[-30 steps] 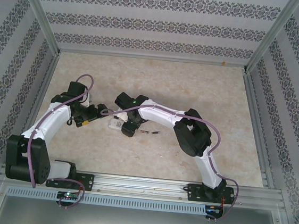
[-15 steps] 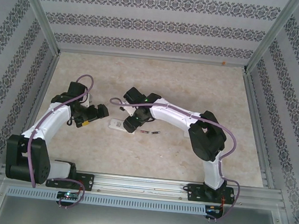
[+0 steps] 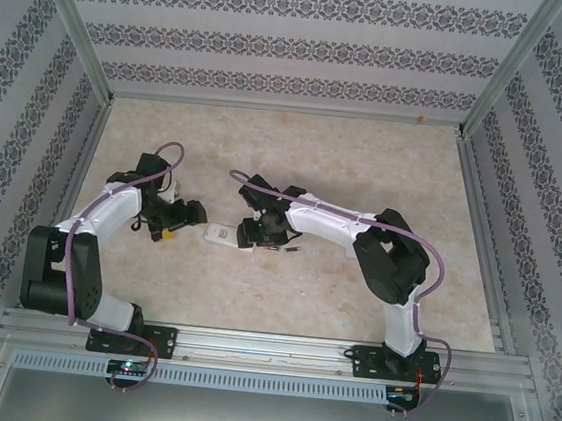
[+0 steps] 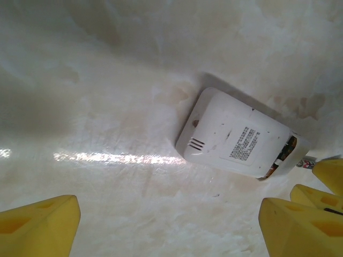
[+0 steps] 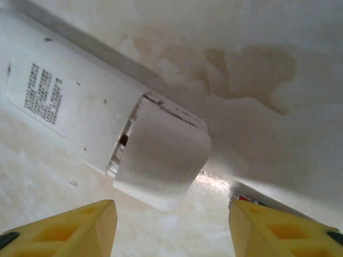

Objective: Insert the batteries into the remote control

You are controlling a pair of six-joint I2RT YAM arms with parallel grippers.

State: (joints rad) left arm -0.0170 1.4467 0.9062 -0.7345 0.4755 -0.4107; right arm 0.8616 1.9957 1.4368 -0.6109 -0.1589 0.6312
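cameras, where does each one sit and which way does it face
Top external: fixed above and behind the bases, facing down on the table; left arm and right arm whole, left gripper and right gripper flanking the remote.
Left wrist: on the left wrist, facing down past its own open yellow fingertips at the remote's back.
Right wrist: on the right wrist, close over the remote's askew cover, own yellow fingertips at the bottom.
Shared: both wrist views catch the remote's printed label.
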